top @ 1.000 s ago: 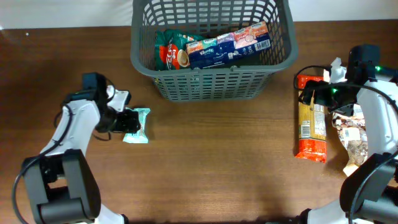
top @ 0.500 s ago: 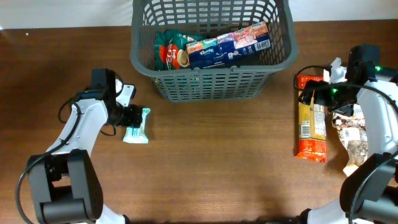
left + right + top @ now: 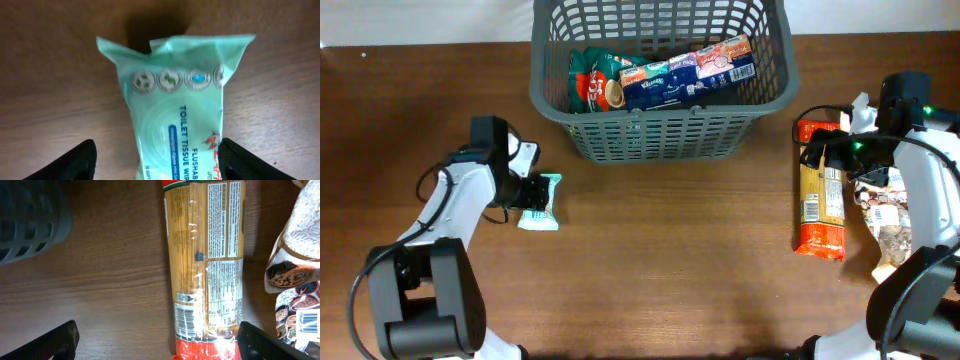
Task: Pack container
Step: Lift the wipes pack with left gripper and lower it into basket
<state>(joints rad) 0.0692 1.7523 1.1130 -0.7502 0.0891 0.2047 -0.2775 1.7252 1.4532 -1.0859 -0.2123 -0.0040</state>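
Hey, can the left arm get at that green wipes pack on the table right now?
Probably yes. The left gripper is open, with one finger showing on each side of the wipes pack. The pack lies flat on the table, and nothing sits on top of it.

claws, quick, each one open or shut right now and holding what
Left claw: open, one finger on each side of the green wipes pack, not closed on it.
Right claw: open above the spaghetti pack, holding nothing.
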